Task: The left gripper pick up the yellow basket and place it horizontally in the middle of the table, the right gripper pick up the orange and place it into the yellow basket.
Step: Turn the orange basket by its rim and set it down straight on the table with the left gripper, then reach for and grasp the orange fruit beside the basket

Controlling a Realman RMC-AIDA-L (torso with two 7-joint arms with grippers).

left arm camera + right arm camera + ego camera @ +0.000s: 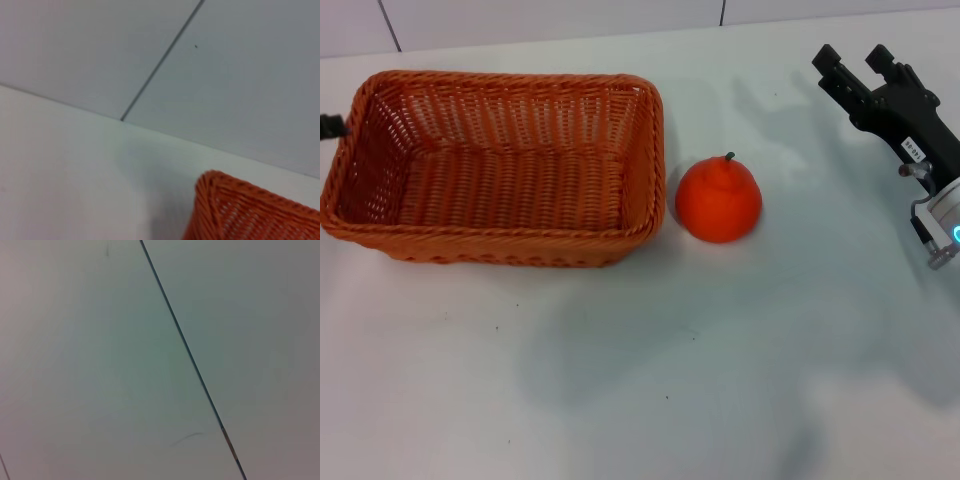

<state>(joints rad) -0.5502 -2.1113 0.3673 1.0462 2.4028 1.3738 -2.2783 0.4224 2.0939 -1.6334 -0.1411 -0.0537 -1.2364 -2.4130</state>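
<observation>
The wide orange-brown wicker basket [495,165] lay placed; my right pincer [860,65], prongs apart at upper right, next needed the round orange fruit [719,199]. My left pincer [330,126] barely showed at the left edge beside the basket; whether it was apart or together, I could not tell.

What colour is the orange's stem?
Dark green, a small stem on top of the bright orange; the head view shows it best.

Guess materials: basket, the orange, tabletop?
Basket: woven wicker or rattan-like strands, orange-brown, braided rim; could be plastic imitation. Orange: matte, evenly coloured skin with dark green stem; real or replica, can't tell. Table: smooth white, faintly glossy, likely laminate.
</observation>
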